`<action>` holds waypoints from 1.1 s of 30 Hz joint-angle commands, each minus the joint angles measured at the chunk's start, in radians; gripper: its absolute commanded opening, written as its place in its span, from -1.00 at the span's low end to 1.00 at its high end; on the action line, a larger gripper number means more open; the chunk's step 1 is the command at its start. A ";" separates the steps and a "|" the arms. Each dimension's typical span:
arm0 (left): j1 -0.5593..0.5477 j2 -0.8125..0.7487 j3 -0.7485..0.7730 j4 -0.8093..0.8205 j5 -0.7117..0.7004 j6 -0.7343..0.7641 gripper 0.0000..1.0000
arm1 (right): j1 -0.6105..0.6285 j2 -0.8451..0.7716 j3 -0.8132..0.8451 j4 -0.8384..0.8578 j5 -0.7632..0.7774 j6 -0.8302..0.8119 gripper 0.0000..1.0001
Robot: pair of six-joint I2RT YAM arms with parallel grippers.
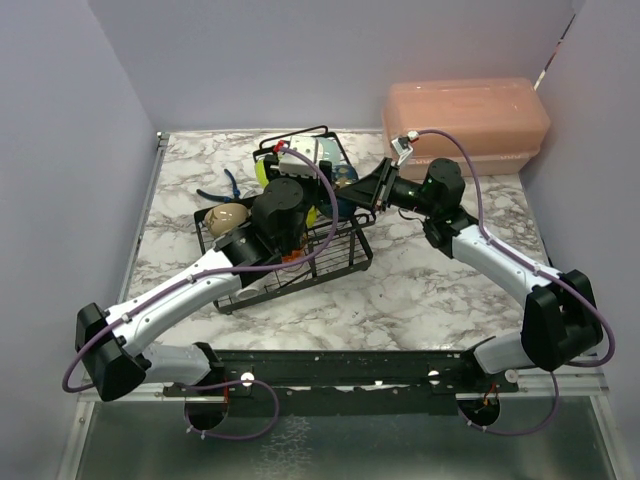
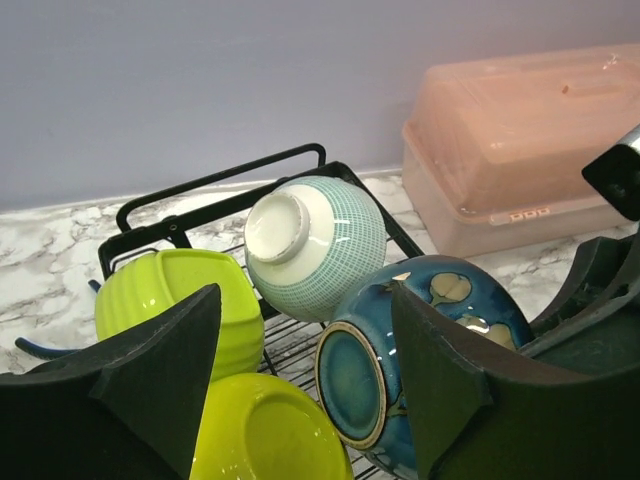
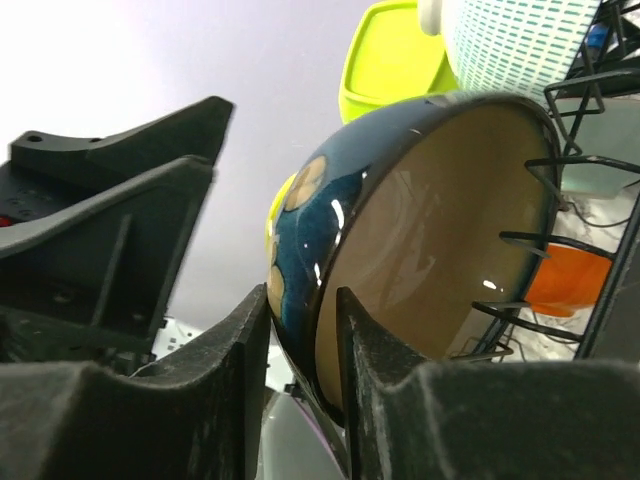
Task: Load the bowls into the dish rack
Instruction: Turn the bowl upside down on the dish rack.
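A pink translucent plastic box (image 1: pixel 466 125) with its lid on stands at the far right corner of the white, grey-veined marble bench (image 1: pixel 400 290), close against the plain lavender walls (image 1: pixel 300 60) that close the bench in at the back and on both sides; a small white label with red marks shows low on its near long side. A slim dark blue thing (image 1: pixel 220 188), too little of it shown to name, lies on the marble toward the far left. Along the near edge runs a black rail (image 1: pixel 350 368), with a dull grey metal sheet (image 1: pixel 350 440) below it.
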 commanded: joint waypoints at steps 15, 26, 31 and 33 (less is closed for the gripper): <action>0.046 0.077 0.004 -0.041 0.239 -0.029 0.17 | 0.006 -0.108 -0.037 -0.178 0.097 -0.174 -0.22; 0.046 0.086 0.002 -0.039 0.294 -0.016 0.19 | 0.006 -0.165 0.069 -0.427 0.242 -0.410 0.36; 0.046 0.093 0.009 -0.037 0.298 -0.021 0.23 | 0.006 -0.208 0.086 -0.490 0.330 -0.482 0.76; 0.046 0.091 0.012 -0.033 0.300 -0.020 0.28 | 0.006 -0.216 0.099 -0.536 0.358 -0.517 0.78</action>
